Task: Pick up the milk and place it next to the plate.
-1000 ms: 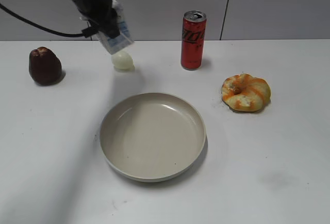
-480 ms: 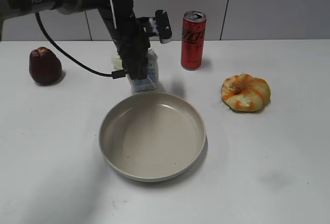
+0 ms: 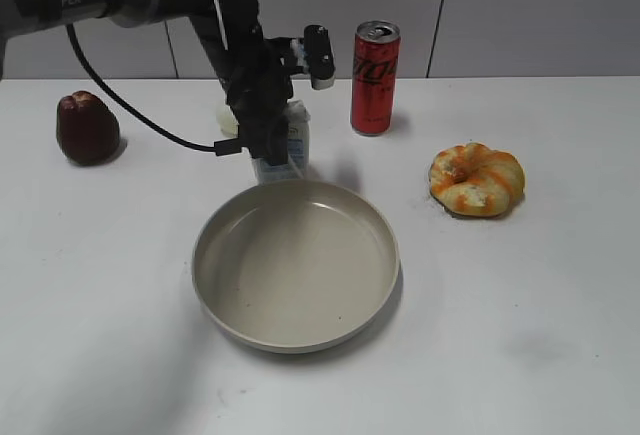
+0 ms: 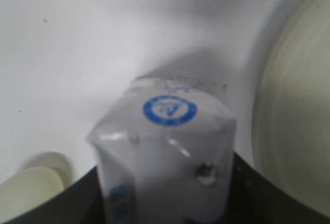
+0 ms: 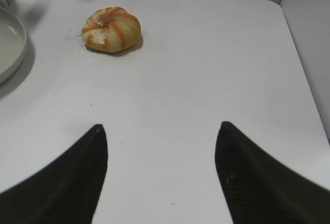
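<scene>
The milk (image 3: 291, 141), a small white carton with blue print, stands on the table just behind the far rim of the beige plate (image 3: 295, 265). My left gripper (image 3: 270, 147) is opening around it from above. In the left wrist view the milk (image 4: 165, 141) fills the middle between my dark fingers, with the plate's rim (image 4: 289, 105) at its right. My right gripper (image 5: 161, 131) is open and empty above bare table; it does not show in the exterior view.
A pale egg-shaped object (image 3: 227, 121) lies behind the left arm. A red can (image 3: 375, 77) stands at the back. An orange-and-yellow donut (image 3: 477, 180) lies to the right. A dark red fruit (image 3: 87, 127) sits at the far left.
My left arm has come down and to the right with the milk, from above the egg-shaped object to the table at the plate's far rim. Over the last half second it hardly moved.
</scene>
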You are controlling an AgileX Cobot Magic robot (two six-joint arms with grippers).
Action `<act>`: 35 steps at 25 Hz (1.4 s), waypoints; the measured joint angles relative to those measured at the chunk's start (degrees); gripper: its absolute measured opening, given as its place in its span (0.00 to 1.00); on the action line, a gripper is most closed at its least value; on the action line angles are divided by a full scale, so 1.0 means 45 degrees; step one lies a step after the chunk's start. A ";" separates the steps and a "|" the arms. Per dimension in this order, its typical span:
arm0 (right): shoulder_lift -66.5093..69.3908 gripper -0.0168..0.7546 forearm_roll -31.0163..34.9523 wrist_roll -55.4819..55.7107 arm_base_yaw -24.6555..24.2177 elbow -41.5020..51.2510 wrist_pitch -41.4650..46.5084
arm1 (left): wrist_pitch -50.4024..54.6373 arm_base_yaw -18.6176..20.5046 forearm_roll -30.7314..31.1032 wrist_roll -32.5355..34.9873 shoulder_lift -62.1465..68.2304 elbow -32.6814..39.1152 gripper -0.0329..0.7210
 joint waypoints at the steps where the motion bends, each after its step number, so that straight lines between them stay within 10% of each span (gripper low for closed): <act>1: 0.0000 0.67 0.0000 0.0000 0.0000 0.0000 0.0000 | 0.0000 0.0000 0.0000 0.0000 -0.0093 0.0000 0.64; 8: 0.0000 0.67 0.0000 0.0000 0.0000 0.0000 0.0000 | 0.0013 0.0243 -0.0693 -0.0951 -0.2284 0.0000 0.86; 20: 0.0000 0.67 0.0000 0.0000 0.0000 0.0000 0.0000 | 0.1843 0.3022 0.2797 -1.1267 -0.6224 0.0518 0.83; 26: 0.0000 0.67 0.0000 0.0000 0.0000 0.0000 0.0000 | 0.1926 0.5694 0.0319 -1.1861 -0.8527 0.3295 0.82; 35: 0.0000 0.67 0.0000 0.0000 0.0000 0.0000 0.0000 | 0.1988 0.7494 0.0818 -1.1894 -1.3505 0.9452 0.82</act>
